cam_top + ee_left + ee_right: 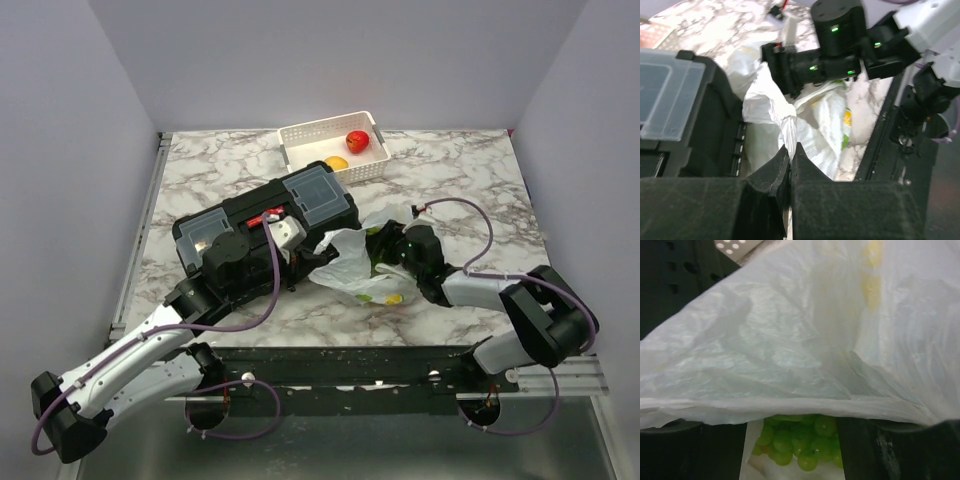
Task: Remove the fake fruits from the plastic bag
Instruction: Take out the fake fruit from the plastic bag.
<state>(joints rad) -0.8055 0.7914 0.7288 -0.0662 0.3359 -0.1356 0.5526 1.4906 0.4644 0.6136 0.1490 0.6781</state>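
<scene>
Marble-patterned desk [470, 180] under plain pale walls, and both arms are at work near its middle. Front and centre lies the plastic bag [352, 262], white and crinkled, resting on the desk right up against the right-hand end of the black toolbox [250, 225]. Yellow and green patches show through its lower side.

Over to the left arm: its fingers [786, 160] are clenched tight on a twisted fold of the bag's edge, and the plastic rises from that pinch in a rumpled peak beside the toolbox wall. The toolbox lies at a slant, with clear lids on its top.

Now the right arm, coming in low from the right. Its wrist is tucked into the bag's mouth, and from its own camera the thin plastic drapes across nearly the whole view. Down at the bottom, the right fingers [880, 455] stand apart, one dark shape on each side, and a bunch of green grapes [800, 445] sits in the gap between them. Whether either finger touches the grapes, I cannot tell.

At the back of the desk sits a white perforated basket [310, 135], well apart from the bag. Inside it are a red apple [357, 140] and an orange-yellow fruit [336, 163].
</scene>
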